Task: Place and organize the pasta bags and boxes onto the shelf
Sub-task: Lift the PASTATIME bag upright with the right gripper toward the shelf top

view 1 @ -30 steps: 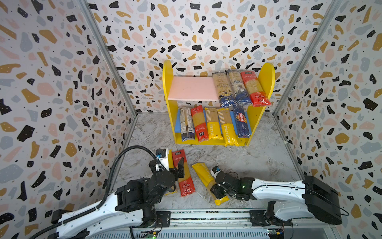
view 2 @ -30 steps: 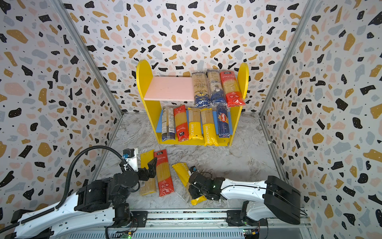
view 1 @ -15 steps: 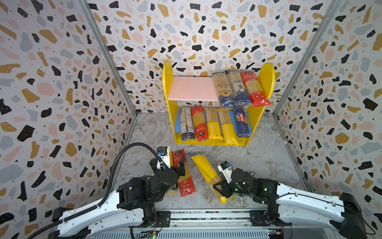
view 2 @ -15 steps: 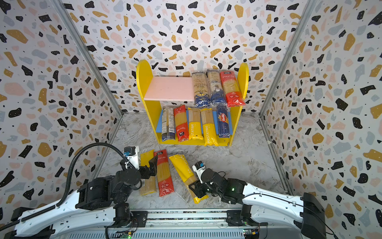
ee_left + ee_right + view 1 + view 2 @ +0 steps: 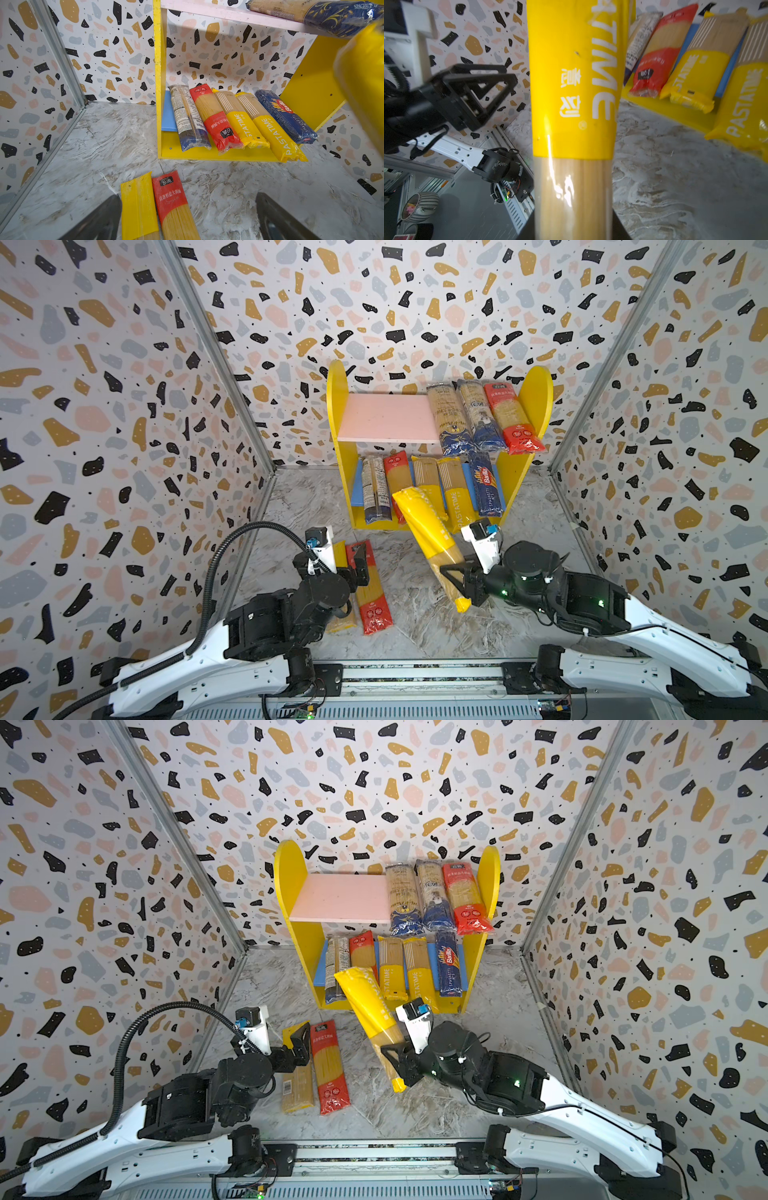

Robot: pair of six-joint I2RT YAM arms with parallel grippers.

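Note:
The shelf (image 5: 337, 414) stands at the back, with three packs (image 5: 478, 414) on the right of its pink board (image 5: 340, 898) and several packs (image 5: 239, 122) on the blue lower board. My right gripper (image 5: 457, 576) (image 5: 574, 226) is shut on the lower end of a yellow PASTATIME pack (image 5: 428, 531) (image 5: 370, 1006) (image 5: 571, 104). That pack is lifted and its top tilts toward the shelf front. My left gripper (image 5: 188, 220) (image 5: 291, 1048) is open high over a yellow pack (image 5: 138, 205) (image 5: 297, 1085) and a red pack (image 5: 172, 203) (image 5: 372, 597) lying side by side on the floor.
Terrazzo walls (image 5: 124, 448) close in on the left, right and back. A metal rail (image 5: 415, 672) runs along the front edge where both arms are mounted. The left arm's black cable (image 5: 232, 539) loops up beside the left wall.
The right gripper has lifted the yellow pack off the floor, tilting it up. The left gripper has risen a little over the two floor packs.

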